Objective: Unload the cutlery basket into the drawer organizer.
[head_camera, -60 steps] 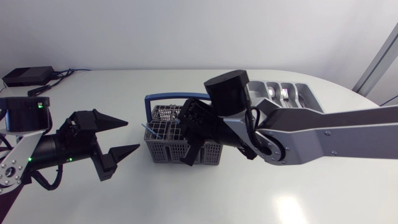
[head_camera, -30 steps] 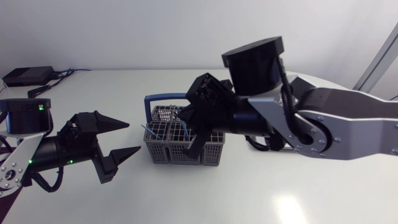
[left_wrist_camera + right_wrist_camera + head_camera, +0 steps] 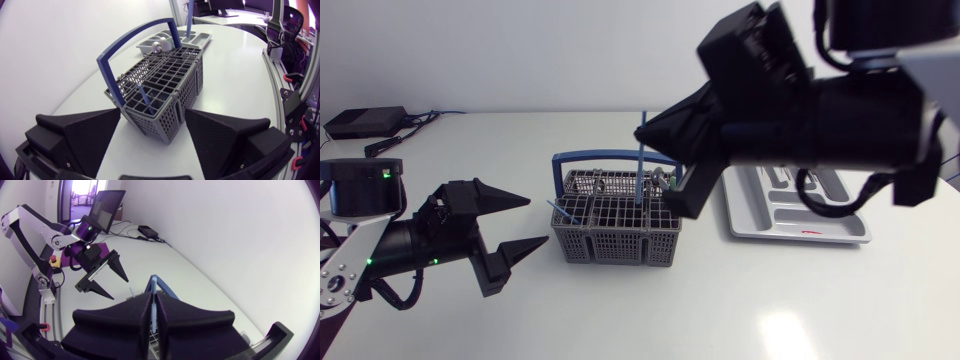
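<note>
The grey cutlery basket [image 3: 615, 228] with a blue handle [image 3: 590, 157] stands mid-table. My right gripper [image 3: 645, 140] hangs high above it, shut on the upper part of a thin blue utensil [image 3: 639, 175] that stands upright, its lower end clear above the basket. In the right wrist view the utensil [image 3: 154, 286] is pinched between the fingers [image 3: 120, 317]. My left gripper [image 3: 520, 222] is open just left of the basket [image 3: 165, 85], with nothing between its fingers. A second blue utensil [image 3: 145, 100] leans in the near compartment. The grey drawer organizer [image 3: 800, 205] lies to the right.
Silver cutlery [image 3: 660, 180] sticks up at the basket's back right corner. A red mark [image 3: 812, 233] shows in the organizer's front slot. A black box with cables [image 3: 365, 122] sits at the table's far left.
My right arm has risen from the basket towards the camera, drawing the blue utensil up with it and uncovering the organizer. The left arm has stayed in place.
</note>
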